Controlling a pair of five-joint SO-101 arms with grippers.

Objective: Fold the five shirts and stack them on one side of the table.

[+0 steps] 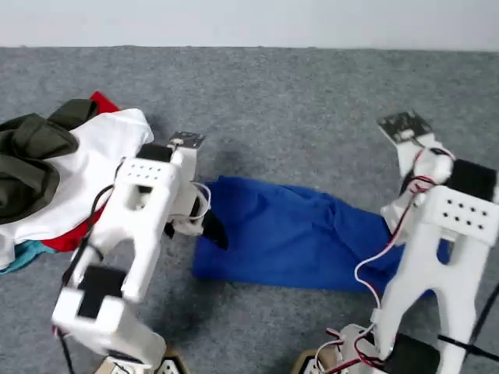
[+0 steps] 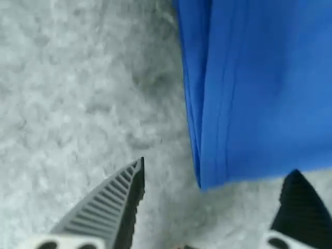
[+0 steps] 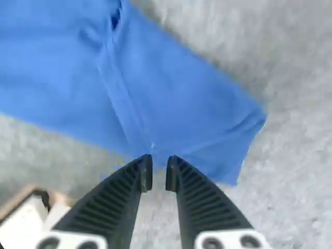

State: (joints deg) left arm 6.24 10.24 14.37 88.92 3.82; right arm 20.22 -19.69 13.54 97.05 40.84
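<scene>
A blue shirt [image 1: 288,234] lies folded into a long band across the middle of the grey table. My left gripper [image 1: 209,227] is at its left end. In the left wrist view the left gripper [image 2: 218,174] is open, its fingers astride a corner of the blue shirt [image 2: 259,88]. My right arm [image 1: 437,234] stands over the shirt's right end. The right gripper [image 3: 158,168] hovers at the edge of the blue shirt [image 3: 171,98], fingers nearly touching, with nothing visibly between them.
A loose pile sits at the table's left edge: a white shirt [image 1: 86,171], a dark green one [image 1: 31,164], a red one [image 1: 70,238] and a teal one [image 1: 23,255]. Bare grey table [image 1: 312,101] stretches behind the blue shirt.
</scene>
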